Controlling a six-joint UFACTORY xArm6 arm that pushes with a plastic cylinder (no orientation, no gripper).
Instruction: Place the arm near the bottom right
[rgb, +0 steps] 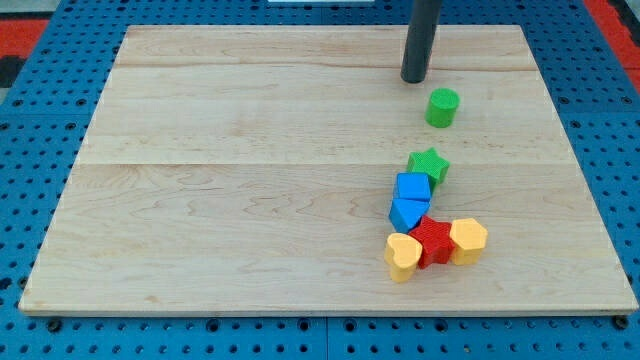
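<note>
My tip (414, 79) rests on the wooden board (230, 200) near the view's top, right of centre. A green cylinder (442, 107) stands just below and to the right of the tip, a small gap apart. Lower down sits a cluster: a green star (428, 164), a blue cube (413, 187) and a blue triangular block (407, 213) touching below it, then a red star (434, 241) between a yellow heart (402, 257) and a yellow hexagonal block (468, 240). The tip is well above this cluster.
The board lies on a blue perforated table (40, 120). The board's right edge (585, 180) and bottom edge (330, 310) bound the working area. A red strip shows at the view's top corners.
</note>
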